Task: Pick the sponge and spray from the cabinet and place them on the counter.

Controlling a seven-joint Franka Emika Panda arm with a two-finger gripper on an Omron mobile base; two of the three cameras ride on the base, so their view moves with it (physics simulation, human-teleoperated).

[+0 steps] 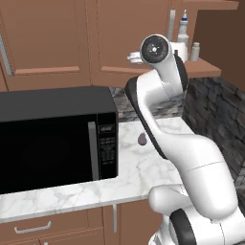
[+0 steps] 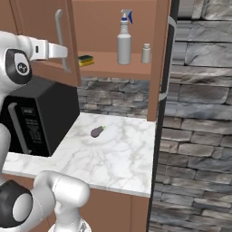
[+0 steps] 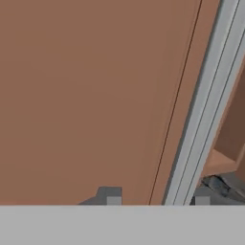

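Observation:
The brown cabinet stands open. On its shelf the yellow and green sponge lies at the left. The tall pale spray stands upright to its right. My gripper is up at the left cabinet door, left of the sponge. In the hand view my gripper is open, its fingertips apart on either side of the door's silver bar handle, without pinching it. The white marble counter lies below the cabinet.
A small white shaker bottle stands right of the spray. A dark purple egg-shaped object lies on the counter. A black microwave takes up the counter's left. The right cabinet door hangs open against the stone wall.

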